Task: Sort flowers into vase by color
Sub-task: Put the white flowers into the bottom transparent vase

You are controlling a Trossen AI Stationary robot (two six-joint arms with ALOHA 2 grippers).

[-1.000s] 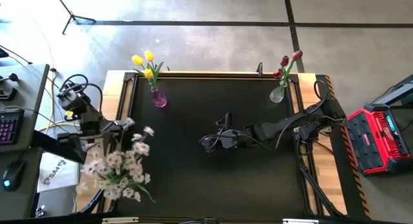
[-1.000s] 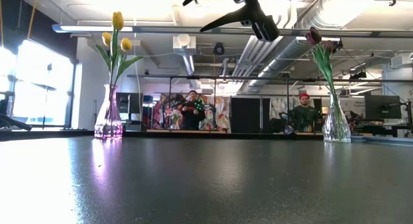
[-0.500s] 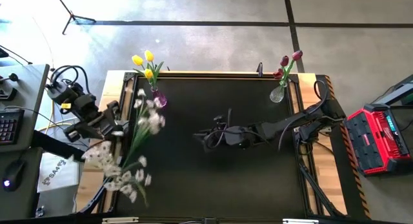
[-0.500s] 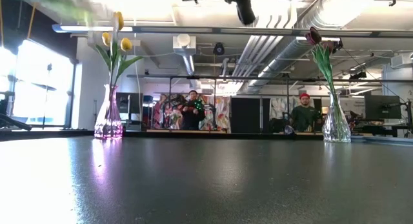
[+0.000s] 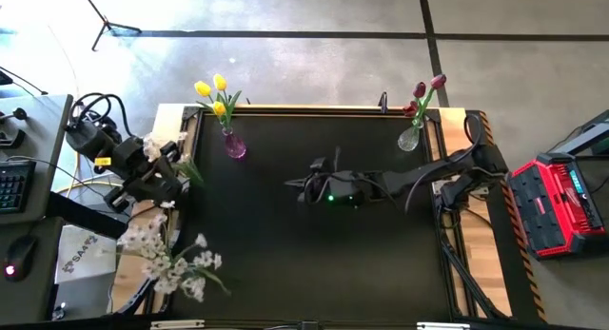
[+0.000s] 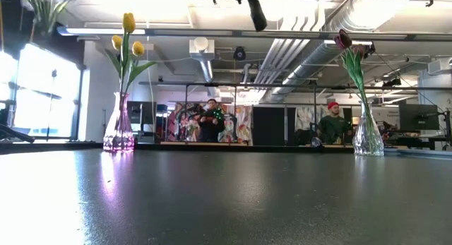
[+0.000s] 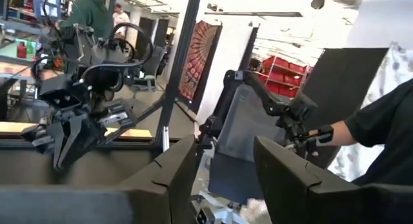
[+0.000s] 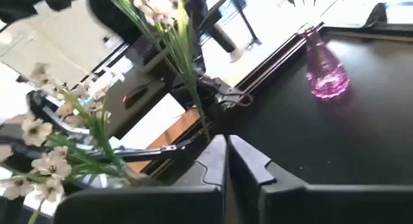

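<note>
Here, at the table's left edge (image 5: 285, 273), the left gripper (image 5: 169, 171) is open and empty by a spray of white flowers (image 5: 171, 259), blossoms hanging off the edge. The purple vase (image 5: 234, 145) holds yellow tulips (image 5: 211, 87). Mid-table, the right gripper (image 5: 303, 186) hovers closed and empty. The clear vase (image 5: 410, 137) holds red tulips (image 5: 423, 90). No third vase shows, so take a firm hold on the stem and steer clear of both vases.

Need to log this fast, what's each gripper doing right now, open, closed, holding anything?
Left gripper: at the table's left edge by the white blossom spray; jaws open, empty.
Right gripper: jaws closed, empty, over mid-table.
</note>
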